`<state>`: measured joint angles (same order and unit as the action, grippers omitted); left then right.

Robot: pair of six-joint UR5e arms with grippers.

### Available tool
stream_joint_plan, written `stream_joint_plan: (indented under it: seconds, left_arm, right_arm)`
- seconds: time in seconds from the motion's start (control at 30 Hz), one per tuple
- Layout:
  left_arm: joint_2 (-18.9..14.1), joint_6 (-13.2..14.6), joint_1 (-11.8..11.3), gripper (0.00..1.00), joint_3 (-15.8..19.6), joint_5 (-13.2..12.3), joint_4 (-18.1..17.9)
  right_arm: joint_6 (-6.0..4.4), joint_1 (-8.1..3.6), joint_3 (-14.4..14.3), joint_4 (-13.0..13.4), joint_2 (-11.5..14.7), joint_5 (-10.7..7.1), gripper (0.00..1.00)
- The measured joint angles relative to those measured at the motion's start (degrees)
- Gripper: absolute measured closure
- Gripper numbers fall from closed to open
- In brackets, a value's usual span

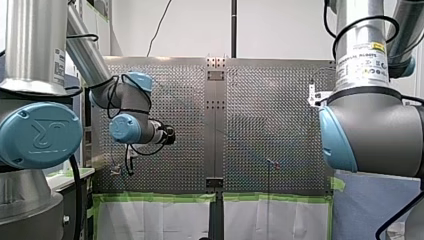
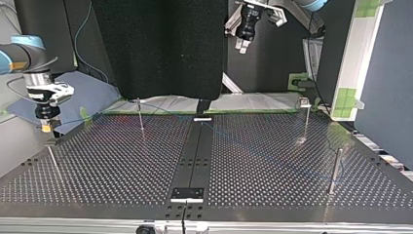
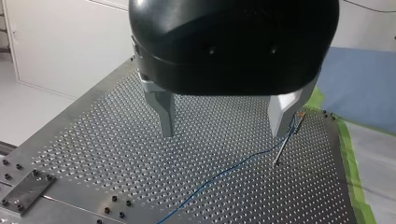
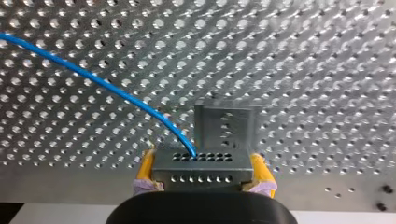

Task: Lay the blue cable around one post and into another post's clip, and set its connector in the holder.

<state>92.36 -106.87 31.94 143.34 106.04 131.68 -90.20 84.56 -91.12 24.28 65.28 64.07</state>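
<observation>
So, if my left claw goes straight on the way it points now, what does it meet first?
Probably the perforated table, seen between the left claw's open fingers; the blue cable lies near that line and might come first.

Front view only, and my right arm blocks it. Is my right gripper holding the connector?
Observer: Yes. The right gripper is shut on the connector, yellow pads either side, and the blue cable runs into it.
Operator: Left?
Observer: The left gripper is open and empty, well above the table.
Operator: Cable on a post yet?
Observer: It runs across the table to a thin post. Clipped or not, can't tell.
</observation>
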Motion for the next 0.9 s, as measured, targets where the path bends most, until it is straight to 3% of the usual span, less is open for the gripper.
stream_joint_plan:
  seconds: [0.27, 0.47, 0.9]
  left_arm:
    - [-0.02, 0.0, -0.11, 0.0, -0.32, 0.11, 0.41]
    - [-0.02, 0.0, -0.34, 0.0, -0.32, 0.14, 0.59]
    - [-0.03, 0.08, -0.53, 0.0, -0.36, 0.0, 0.78]
  right_arm:
    - [-0.22, -0.58, 1.97, -0.01, -2.08, -2.56, 1.0]
    - [-1.28, -0.76, 2.64, 0.6, -2.2, -4.69, 1.0]
    - [-2.9, -1.24, 3.66, 0.64, -2.32, -5.44, 1.0]
